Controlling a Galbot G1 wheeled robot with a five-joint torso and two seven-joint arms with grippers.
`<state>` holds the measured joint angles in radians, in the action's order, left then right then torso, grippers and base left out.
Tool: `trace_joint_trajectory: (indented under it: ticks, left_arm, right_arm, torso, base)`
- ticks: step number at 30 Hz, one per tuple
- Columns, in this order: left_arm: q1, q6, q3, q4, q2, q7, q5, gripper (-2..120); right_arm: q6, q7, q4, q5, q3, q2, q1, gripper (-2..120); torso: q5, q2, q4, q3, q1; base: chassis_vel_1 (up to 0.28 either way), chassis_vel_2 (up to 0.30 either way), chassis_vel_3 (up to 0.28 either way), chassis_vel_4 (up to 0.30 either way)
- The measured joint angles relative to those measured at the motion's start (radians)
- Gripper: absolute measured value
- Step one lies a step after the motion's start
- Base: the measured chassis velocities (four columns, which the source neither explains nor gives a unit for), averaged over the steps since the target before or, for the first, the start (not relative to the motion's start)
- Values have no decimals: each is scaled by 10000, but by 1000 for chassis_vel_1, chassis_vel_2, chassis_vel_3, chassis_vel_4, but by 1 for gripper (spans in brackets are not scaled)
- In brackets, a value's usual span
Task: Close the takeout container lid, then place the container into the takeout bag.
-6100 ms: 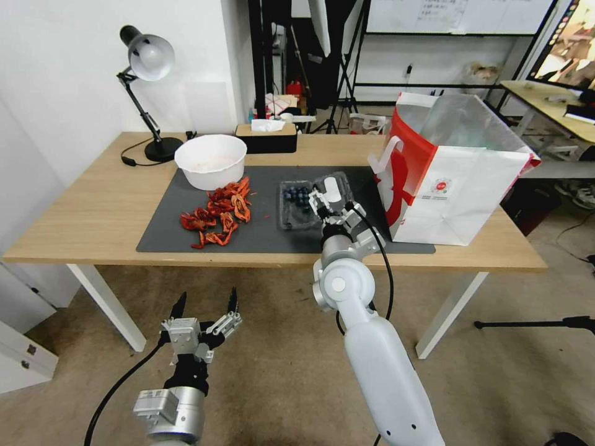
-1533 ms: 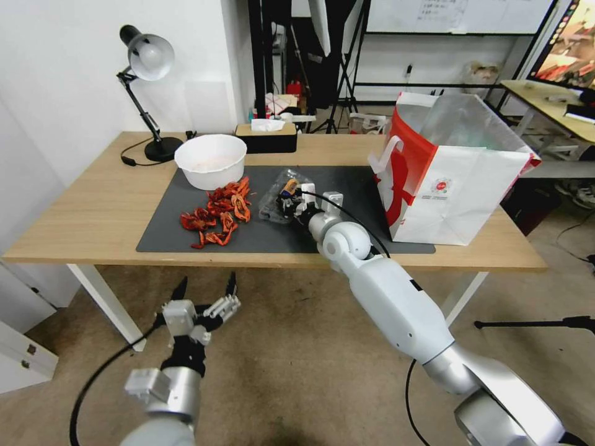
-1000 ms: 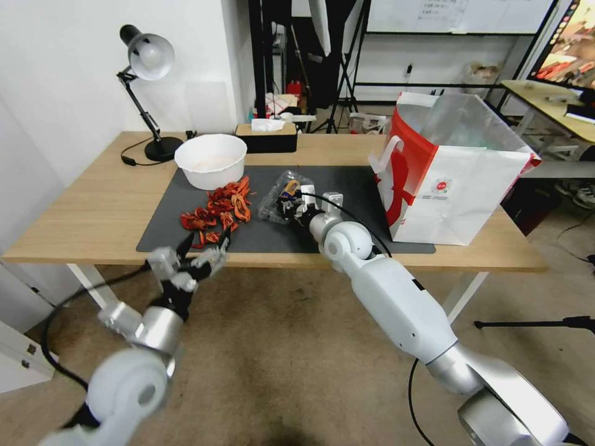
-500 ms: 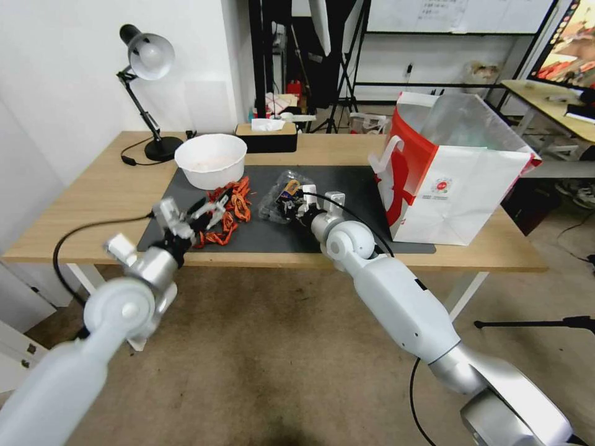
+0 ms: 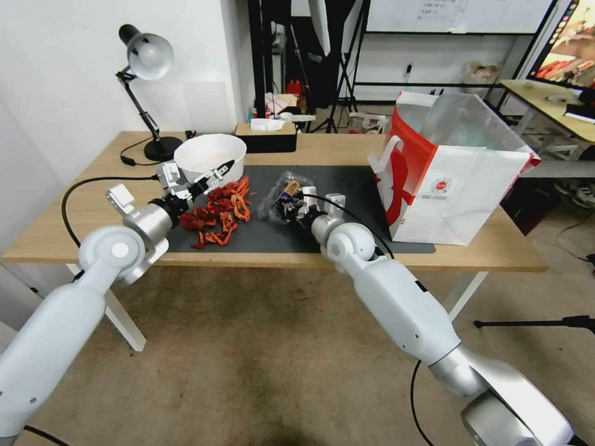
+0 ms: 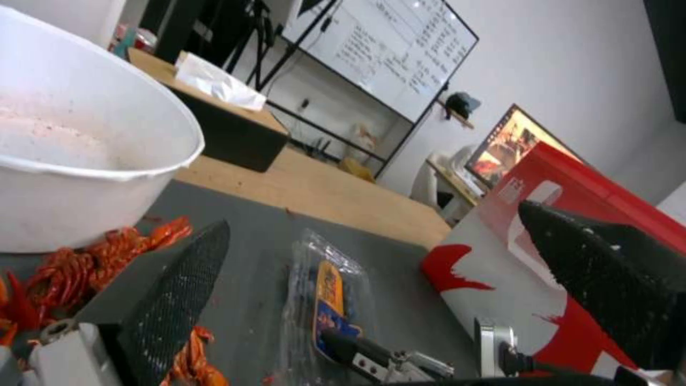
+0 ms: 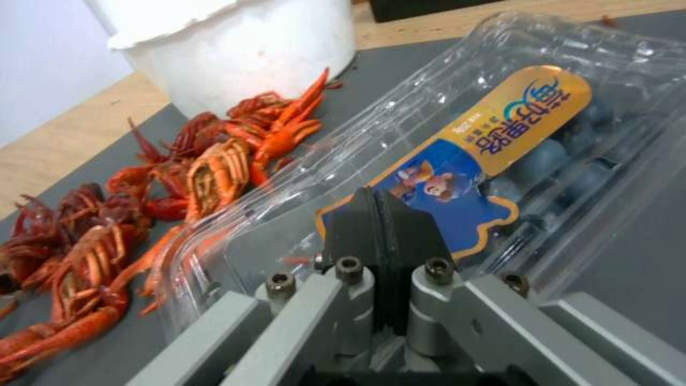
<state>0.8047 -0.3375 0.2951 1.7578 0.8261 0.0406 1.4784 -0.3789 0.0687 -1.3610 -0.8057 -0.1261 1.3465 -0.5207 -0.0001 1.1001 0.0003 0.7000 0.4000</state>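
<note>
The takeout container is a clear clamshell on the dark mat, with blueberries in its lower half. The lid, bearing a yellow and blue label, is folded over the berries and stands slightly raised. My right gripper is shut on the lid's near edge. My left gripper hangs open over the mat's left part, above the crayfish and beside the bowl, aimed toward the container. The takeout bag stands open at the table's right.
A round white bowl sits at the mat's back left, with a pile of red crayfish before it. A black tissue box and a desk lamp stand at the back. The grey mat has bare room between container and bag.
My left arm has risen from in front of the table to over the mat beside the bowl, still open. Since the earliest frame, the right gripper has swung the lid over the berries.
</note>
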Motion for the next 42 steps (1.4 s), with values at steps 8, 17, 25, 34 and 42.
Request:
trace_joint_trajectory:
  ticks: [8, 17, 25, 34, 42]
  left_arm:
    - [-818, -781, -538, -792, -30, 728, 25, 100]
    - [-1906, -1124, -1633, -1897, 155, 870, -277, 100]
    - [-2807, -1134, -2623, -2839, 633, 842, -572, 100]
    - [-3445, -1044, -3244, -3659, 1056, 830, -990, 100]
    - [-3861, -1023, -3664, -4033, 1203, 921, -1273, 100]
  right_arm:
    - [-6, -28, 90, -15, -159, 129, 118, 0]
    - [-25, -32, 97, -15, -240, 186, 131, 0]
    - [-36, -16, 30, -6, -239, 169, 48, 0]
    - [-74, -16, -58, -10, -236, 108, -24, 0]
    - [-78, -42, -63, 0, -250, 114, -56, 0]
  torso:
    - [0, 0, -2, 0, 0]
    - [2, 0, -6, -1, 1]
    - [1, 0, -2, 0, 1]
    - [3, 0, -3, -1, 1]
    - [2, 0, -3, 0, 0]
  base:
    - [0, 0, 0, 0]
    - [0, 0, 0, 0]
    - [0, 0, 0, 0]
    - [0, 0, 0, 0]
    - [0, 0, 0, 0]
